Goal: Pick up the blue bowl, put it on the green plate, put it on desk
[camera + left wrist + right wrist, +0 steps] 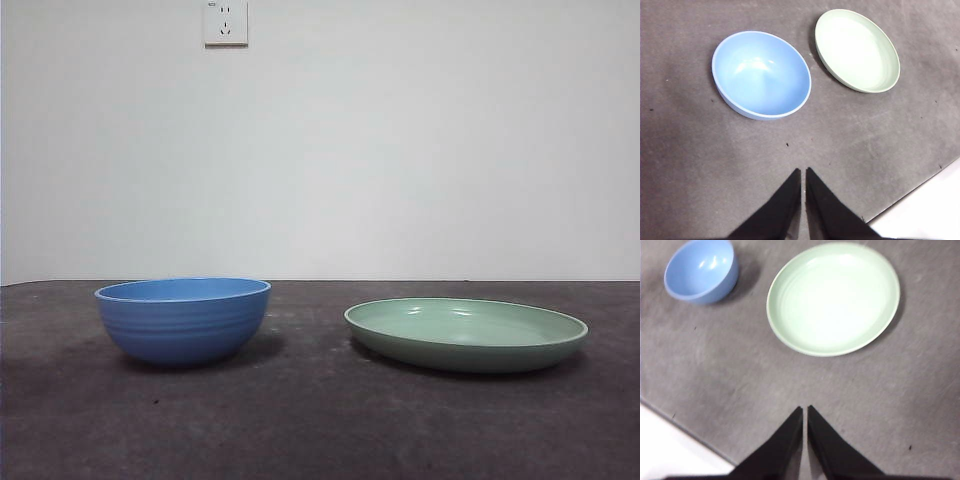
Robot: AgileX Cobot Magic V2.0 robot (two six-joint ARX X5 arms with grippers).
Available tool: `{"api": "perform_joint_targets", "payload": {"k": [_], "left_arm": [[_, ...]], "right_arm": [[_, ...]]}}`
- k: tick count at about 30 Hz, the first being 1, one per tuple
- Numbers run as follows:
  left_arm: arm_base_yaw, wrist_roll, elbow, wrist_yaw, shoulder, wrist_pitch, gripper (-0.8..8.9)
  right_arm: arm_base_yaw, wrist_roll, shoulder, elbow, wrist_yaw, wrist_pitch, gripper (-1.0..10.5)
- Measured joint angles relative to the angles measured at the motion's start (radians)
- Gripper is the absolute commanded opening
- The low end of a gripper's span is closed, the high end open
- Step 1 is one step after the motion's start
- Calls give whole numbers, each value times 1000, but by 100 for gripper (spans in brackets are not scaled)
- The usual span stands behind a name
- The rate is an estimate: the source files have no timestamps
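Note:
The blue bowl [184,318] stands upright and empty on the desk [320,430] at the left. The green plate [466,333] lies empty on the desk to its right, a gap between them. Neither arm shows in the front view. In the left wrist view my left gripper [803,171] is shut and empty, high above the desk [700,165] short of the bowl [761,74], with the plate [857,50] beside it. In the right wrist view my right gripper [804,408] is shut and empty, high above the desk short of the plate [833,297]; the bowl [702,269] is further off.
A white wall with a power socket [226,22] stands behind the desk. The desk's edge and a pale floor show in the left wrist view [925,215] and in the right wrist view [670,450].

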Motion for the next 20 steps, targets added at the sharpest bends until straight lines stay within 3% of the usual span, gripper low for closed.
{"api": "perform_joint_targets", "payload": {"k": [8,11,13,15,20], "left_arm": [[-1,2,0,0,0,6,40],[-1,2,0,0,0,6,152],[-1,2,0,0,0,6,298],[-1,2,0,0,0,6,402],[-1,2,0,0,0,6,414]], "right_arm": [[9,-9,0,0,0,-5,30],[9,-9,0,0,0,-5,219],[9,-8,0,0,0,-5,356],[9,-6,0,0,0,-5,372],[9,-5,0,0,0,1,372]]}}
